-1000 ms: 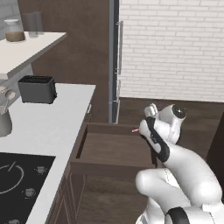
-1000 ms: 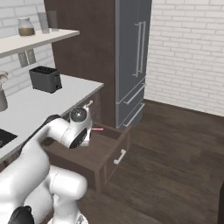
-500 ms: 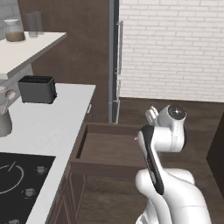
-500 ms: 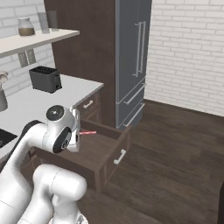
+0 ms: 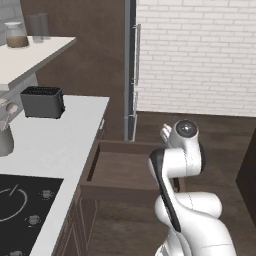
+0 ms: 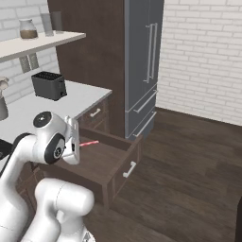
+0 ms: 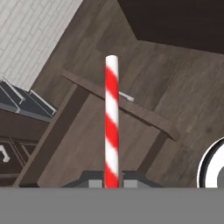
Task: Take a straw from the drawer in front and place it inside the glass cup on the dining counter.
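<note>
straw point(image 7: 112, 122) above drawer point(image 6: 101, 163), toaster point(image 6: 48, 85) behind

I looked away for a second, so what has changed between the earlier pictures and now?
The arm has swung up and back from the open drawer, carrying the straw clamped in its gripper; the straw now sticks out sideways above the drawer. The drawer stays open, and the toaster has not moved.

A home kitchen: hob point(image 5: 20, 200), toaster point(image 5: 42, 102), tall fridge point(image 6: 144, 61), brick wall point(image 5: 200, 50).
</note>
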